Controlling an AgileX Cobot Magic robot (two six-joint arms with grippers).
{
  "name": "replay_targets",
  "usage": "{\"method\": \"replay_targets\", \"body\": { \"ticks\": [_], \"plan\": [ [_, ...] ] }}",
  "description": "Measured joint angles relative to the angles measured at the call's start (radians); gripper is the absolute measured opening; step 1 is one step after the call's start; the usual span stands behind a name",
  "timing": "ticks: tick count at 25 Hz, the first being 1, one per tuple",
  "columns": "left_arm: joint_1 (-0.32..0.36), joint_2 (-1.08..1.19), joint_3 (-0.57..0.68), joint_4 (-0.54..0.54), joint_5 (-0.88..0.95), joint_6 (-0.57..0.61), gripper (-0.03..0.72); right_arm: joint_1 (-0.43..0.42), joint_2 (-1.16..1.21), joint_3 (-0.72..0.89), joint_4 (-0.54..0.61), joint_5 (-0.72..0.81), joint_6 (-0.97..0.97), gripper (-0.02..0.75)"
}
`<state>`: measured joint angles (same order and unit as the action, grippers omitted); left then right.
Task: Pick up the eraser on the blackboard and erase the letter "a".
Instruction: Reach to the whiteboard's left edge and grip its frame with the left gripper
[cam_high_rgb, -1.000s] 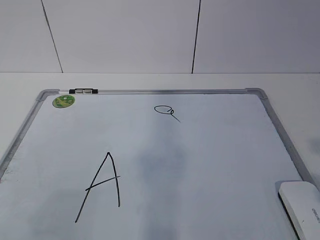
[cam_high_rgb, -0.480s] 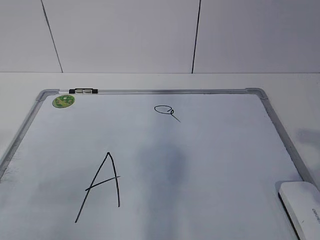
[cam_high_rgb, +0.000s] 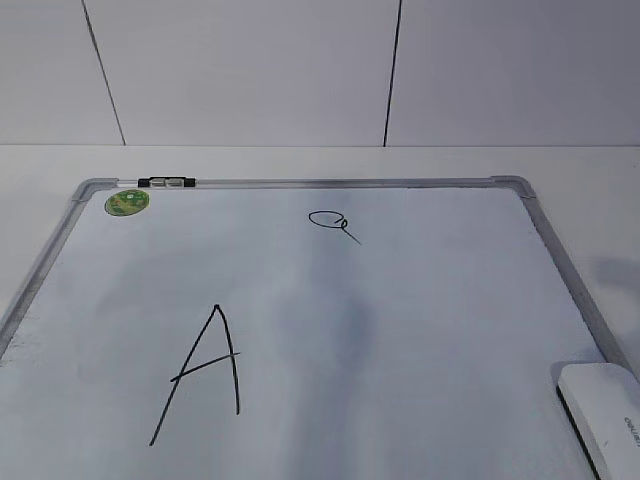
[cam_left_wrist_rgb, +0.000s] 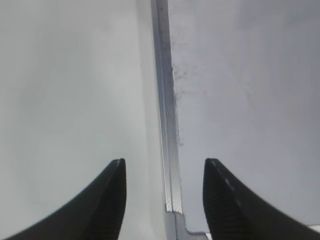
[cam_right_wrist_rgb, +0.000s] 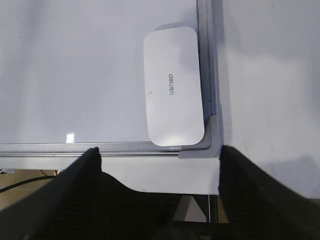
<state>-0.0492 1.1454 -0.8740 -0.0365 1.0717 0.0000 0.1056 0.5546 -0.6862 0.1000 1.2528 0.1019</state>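
Note:
The blackboard (cam_high_rgb: 420, 330), a white board in a silver-grey frame, lies flat on the table. The small letter "a" (cam_high_rgb: 330, 223) is drawn near its far edge. The white eraser (cam_high_rgb: 607, 410) lies in the board's near right corner; it also shows in the right wrist view (cam_right_wrist_rgb: 172, 85). My right gripper (cam_right_wrist_rgb: 157, 157) is open and empty, above the table edge just short of that corner. My left gripper (cam_left_wrist_rgb: 164, 167) is open and empty over the board's left frame (cam_left_wrist_rgb: 165, 100). Neither gripper shows in the exterior view.
A large capital "A" (cam_high_rgb: 205, 375) is on the board's near left. A black-and-clear marker (cam_high_rgb: 166, 182) lies on the far frame beside a round green sticker (cam_high_rgb: 127, 202). White table surrounds the board; its near edge shows in the right wrist view (cam_right_wrist_rgb: 165, 192).
The board, the eraser and the letters have not moved. A faint shadow on the table at the right edge and the one on the board's middle have shifted slightly.

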Motion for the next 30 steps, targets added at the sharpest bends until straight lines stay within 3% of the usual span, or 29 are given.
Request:
{"method": "replay_targets", "body": {
  "ticks": [17, 30],
  "plan": [
    [0.000, 0.471, -0.194, 0.004, -0.160, 0.049, 0.321, 0.000, 0.000, 0.000, 0.000, 0.000, 0.000, 0.559],
    [0.000, 0.610, -0.226, 0.037, -0.201, 0.055, 0.307, 0.000, 0.000, 0.000, 0.000, 0.000, 0.000, 0.559]
  ]
}}
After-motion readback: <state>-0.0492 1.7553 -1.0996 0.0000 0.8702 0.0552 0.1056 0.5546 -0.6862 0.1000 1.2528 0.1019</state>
